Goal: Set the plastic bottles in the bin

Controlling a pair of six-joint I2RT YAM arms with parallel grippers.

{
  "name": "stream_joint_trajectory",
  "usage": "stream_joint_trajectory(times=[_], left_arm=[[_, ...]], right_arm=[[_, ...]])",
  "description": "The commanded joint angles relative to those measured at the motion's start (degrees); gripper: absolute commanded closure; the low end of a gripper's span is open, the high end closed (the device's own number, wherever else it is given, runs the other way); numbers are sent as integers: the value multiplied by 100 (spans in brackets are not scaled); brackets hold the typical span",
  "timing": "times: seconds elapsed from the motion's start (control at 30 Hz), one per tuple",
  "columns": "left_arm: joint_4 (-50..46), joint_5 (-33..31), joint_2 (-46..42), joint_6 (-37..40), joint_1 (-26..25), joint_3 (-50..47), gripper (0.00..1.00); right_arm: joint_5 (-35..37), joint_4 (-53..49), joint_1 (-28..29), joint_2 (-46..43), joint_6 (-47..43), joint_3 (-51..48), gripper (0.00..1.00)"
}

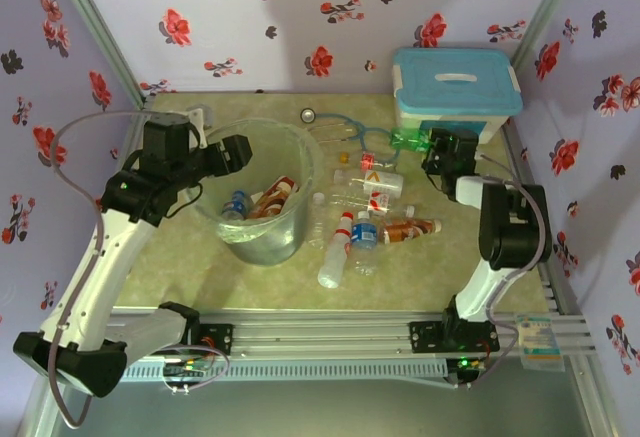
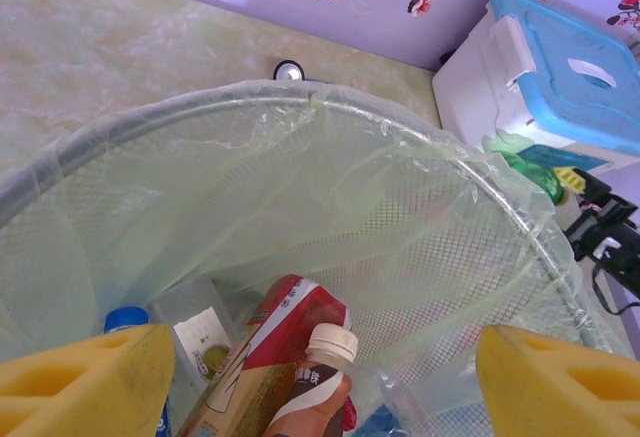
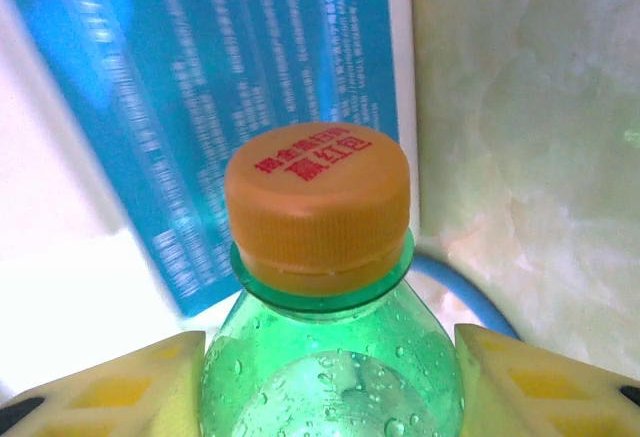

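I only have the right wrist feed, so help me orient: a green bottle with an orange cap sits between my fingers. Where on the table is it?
Observer: The green bottle is at the far right, just in front of the white box.
Operator: And the bin?
Observer: The bin stands left of centre, with loose bottles lying between it and your arm.
Operator: Is its mouth free?
Observer: No, the left gripper hangs open over it.
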Motion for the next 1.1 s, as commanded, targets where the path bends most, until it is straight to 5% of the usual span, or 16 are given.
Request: stream_joint_trajectory(times=[0.0, 0.5, 0.8, 1.07], left_arm=[[-46, 44, 76, 153, 38, 251, 20], [15, 367, 778, 306, -369, 1232, 21], [-439, 664, 1510, 894, -882, 2251, 20], [-908, 1164, 2260, 1421, -1469, 3438, 8]], right_arm=[[-26, 2, -119, -508, 13, -344, 51], [-493, -2438, -148, -2941, -2725, -80, 62], [-1587, -2870, 458, -2940, -4152, 1068, 62], [-2284, -3070, 1486, -2605, -5170, 2391, 62]])
